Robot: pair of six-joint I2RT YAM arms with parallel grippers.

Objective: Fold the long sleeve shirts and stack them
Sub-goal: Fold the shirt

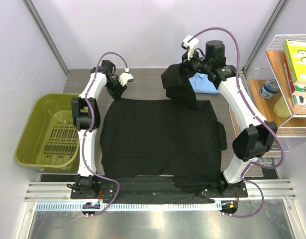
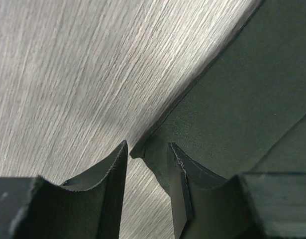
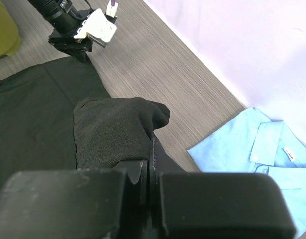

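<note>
The black long sleeve shirt (image 1: 160,137) lies spread flat in the middle of the table. My right gripper (image 1: 185,69) is shut on a bunched part of the shirt's far right side and holds it up above the table; in the right wrist view (image 3: 152,147) black cloth (image 3: 113,132) hangs from the shut jaws. My left gripper (image 1: 117,89) is open at the shirt's far left corner; in the left wrist view (image 2: 148,149) that corner (image 2: 140,148) lies between the fingers. The light blue shirt (image 1: 205,84) lies folded at the far right, also seen in the right wrist view (image 3: 257,154).
A green bin (image 1: 43,132) stands left of the table. A wire shelf (image 1: 292,74) with boxes and a bottle stands at the right. The back wall runs close behind the bare wooden table (image 1: 148,79). The shirt's near edge hangs over the front rail.
</note>
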